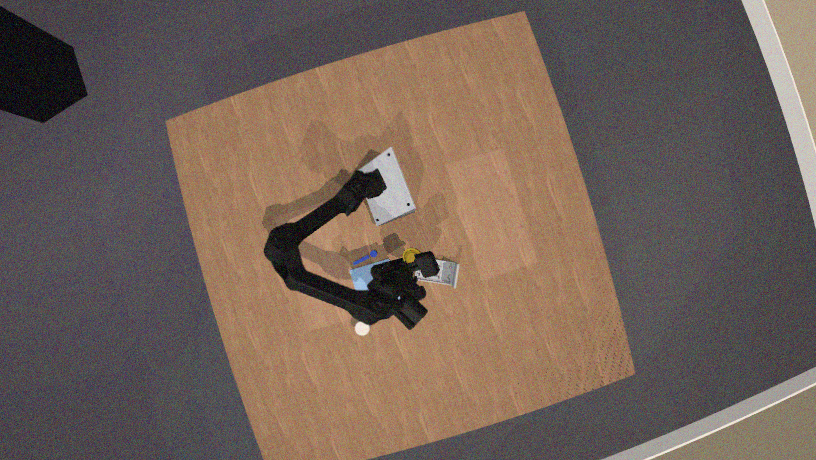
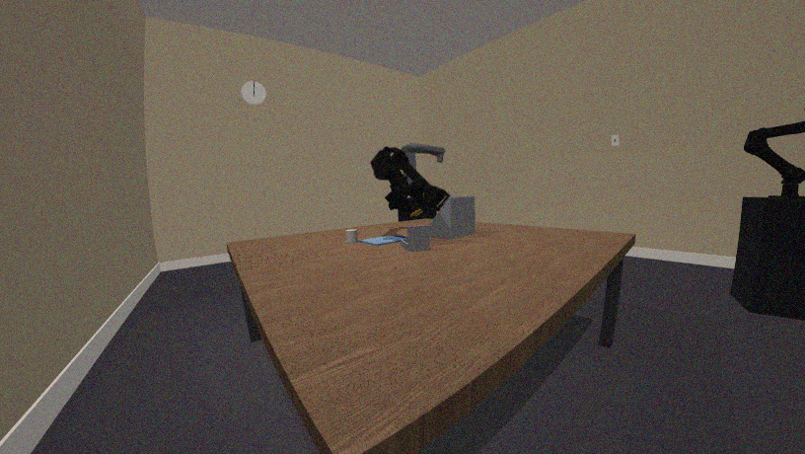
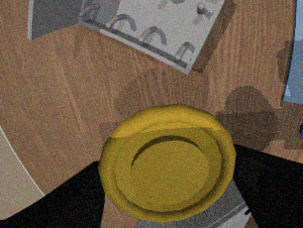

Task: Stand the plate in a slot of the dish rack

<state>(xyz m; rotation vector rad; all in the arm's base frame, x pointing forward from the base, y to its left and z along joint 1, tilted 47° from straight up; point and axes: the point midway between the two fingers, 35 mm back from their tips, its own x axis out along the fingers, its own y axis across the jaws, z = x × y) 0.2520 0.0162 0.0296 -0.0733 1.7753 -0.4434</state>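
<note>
one yellow plate (image 1: 410, 256) (image 2: 415, 213) (image 3: 170, 169), one dish rack (image 1: 449, 273) (image 2: 417, 238) (image 3: 134, 35), one blue mat (image 1: 362, 277) (image 2: 381, 241) (image 3: 295, 74), one white cylinder (image 1: 361, 328) (image 2: 351, 236)

In the wrist view, a gap separates the plate (image 1: 410, 256) (image 2: 415, 213) (image 3: 170, 171) from the dish rack (image 1: 448, 273) (image 2: 404, 246) (image 3: 144, 22) at 12 o'clock. The rack's tall end wall (image 1: 456, 275) (image 2: 418, 239) (image 3: 53, 17) blocks passage at 11; curved rails (image 3: 154, 34) narrow its interior. The flat blue mat (image 1: 360, 278) (image 2: 379, 241) (image 3: 296, 64) at 2 leaves room overhead.
</note>
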